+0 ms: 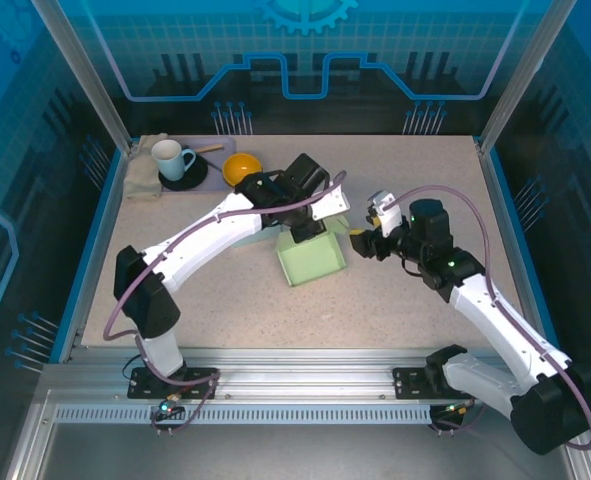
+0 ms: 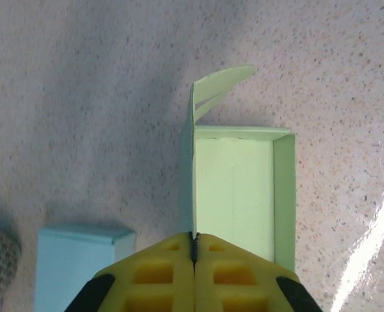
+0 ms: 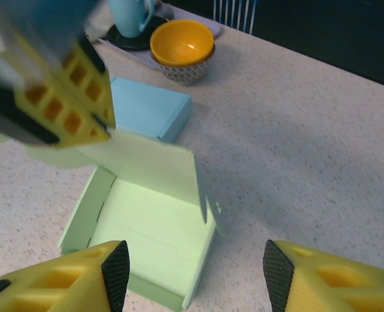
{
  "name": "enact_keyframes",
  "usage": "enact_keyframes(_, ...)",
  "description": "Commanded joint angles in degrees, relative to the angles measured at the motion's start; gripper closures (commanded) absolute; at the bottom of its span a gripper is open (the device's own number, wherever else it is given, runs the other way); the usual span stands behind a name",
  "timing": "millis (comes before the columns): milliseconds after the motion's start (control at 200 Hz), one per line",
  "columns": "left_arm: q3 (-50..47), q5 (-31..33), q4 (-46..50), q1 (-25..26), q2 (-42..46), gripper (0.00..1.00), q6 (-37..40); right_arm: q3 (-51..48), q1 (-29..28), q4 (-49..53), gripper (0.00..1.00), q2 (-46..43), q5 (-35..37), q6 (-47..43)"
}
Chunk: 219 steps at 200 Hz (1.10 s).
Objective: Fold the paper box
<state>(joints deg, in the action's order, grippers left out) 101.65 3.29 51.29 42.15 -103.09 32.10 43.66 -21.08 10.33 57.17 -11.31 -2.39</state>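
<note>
Yellow fingers [image 2: 153, 279] of the left gripper [image 2: 193, 246] sit at the bottom of the left wrist frame, pressed tight together. I read that as a pinch on the thin left wall [image 2: 192, 182] of the green paper box [image 2: 237, 195]. Box sits open-topped on the table [image 2: 81, 97], centre of the overhead frame, with a loose flap [image 2: 221, 79] curling up at its far end.

Right gripper [image 3: 192, 273] hangs about half open at the bottom of its own frame, nothing in it, the box just beyond its fingertips. Blue box [image 3: 149, 107] lies just behind, orange bowl [image 3: 182, 42] further off in the upper middle.

Worries now: that wall is one sheet of paper, so a hard pull could crease or tear it, or drag the whole light box across the table. If the right gripper comes in low, I reckon it could crush the near wall or knock the flap askew.
</note>
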Motion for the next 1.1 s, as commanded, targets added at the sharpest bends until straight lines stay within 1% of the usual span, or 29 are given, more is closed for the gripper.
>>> enact_keyframes(0,4.8,-6.8,1.9,-0.3,-3.2,0.92,7.7,-3.7,-0.1,-1.3,0.41,-1.9,6.9,5.7)
enact_keyframes(95,8.9,-6.7,3.5,-0.2,-7.1,0.89,9.5,-5.8,0.2,0.0,0.4,-3.0,10.0,9.0)
enact_keyframes(145,11.4,-6.6,4.9,-0.2,-9.4,0.86,10.0,-6.8,0.3,0.5,0.4,-3.8,11.2,10.6)
enact_keyframes(195,13.2,-6.0,5.2,-0.3,-11.3,0.77,10.0,-7.6,0.6,1.3,0.4,-4.4,12.5,12.6)
enact_keyframes(255,13.6,-4.8,2.8,-0.6,-12.4,0.74,8.2,-7.4,1.0,3.3,0.4,-4.9,14.1,14.5)
enact_keyframes(300,13.3,-5.0,0.4,-1.3,-12.2,0.67,5.9,-7.0,1.4,5.3,0.4,-5.2,15.1,15.6)
enact_keyframes(325,13.3,-5.3,-0.8,-1.8,-12.0,0.66,3.8,-6.7,1.6,6.4,0.4,-5.3,15.5,15.9)
enact_keyframes(385,13.4,-3.8,-3.6,-2.7,-10.9,0.49,-2.3,-6.1,2.2,8.5,0.4,-5.6,16.2,16.2)
enact_keyframes(405,13.5,-3.1,-4.3,-3.0,-10.4,0.46,-4.6,-5.9,2.4,9.2,0.4,-5.6,16.4,16.2)
enact_keyframes(480,14.0,1.1,-5.4,-3.8,-8.1,0.43,-14.8,-5.1,3.6,10.9,0.4,-5.6,16.8,15.6)
enact_keyframes(560,13.2,3.7,-4.2,-5.0,-4.7,0.4,-25.7,-4.4,4.9,11.5,0.4,-4.7,17.3,15.0)
enact_keyframes(605,11.5,3.8,-3.4,-6.1,-2.4,0.4,-31.2,-4.0,5.6,10.9,0.4,-3.6,16.1,14.2)
enact_keyframes(675,6.6,2.1,-2.5,-7.2,1.5,0.41,-36.3,-3.2,6.1,9.0,0.41,-1.5,12.6,12.8)
enact_keyframes(775,-5.1,-0.6,-6.7,-7.5,9.2,0.41,-39.5,-3.1,6.0,3.5,0.43,2.0,4.7,9.4)
enact_keyframes(825,-11.8,-0.9,-10.1,-7.4,13.4,0.41,-40.0,-3.1,5.6,1.0,0.44,4.1,2.3,7.8)
enact_keyframes(880,-20.0,0.1,-14.0,-7.6,17.7,0.38,-40.3,-2.9,4.7,-1.1,0.45,6.6,2.0,6.4)
enact_keyframes(935,-25.9,-0.1,-16.9,-8.2,20.9,0.38,-40.7,-2.3,4.0,-2.7,0.45,9.2,2.7,4.6)
enact_keyframes(1010,-30.9,-1.8,-19.0,-9.2,23.4,0.38,-41.0,-1.5,3.5,-5.1,0.46,12.6,3.0,2.8)
enact_keyframes(1090,-33.9,-3.1,-20.4,-10.3,24.7,0.38,-41.9,-0.5,3.2,-7.3,0.47,15.7,3.1,1.2)
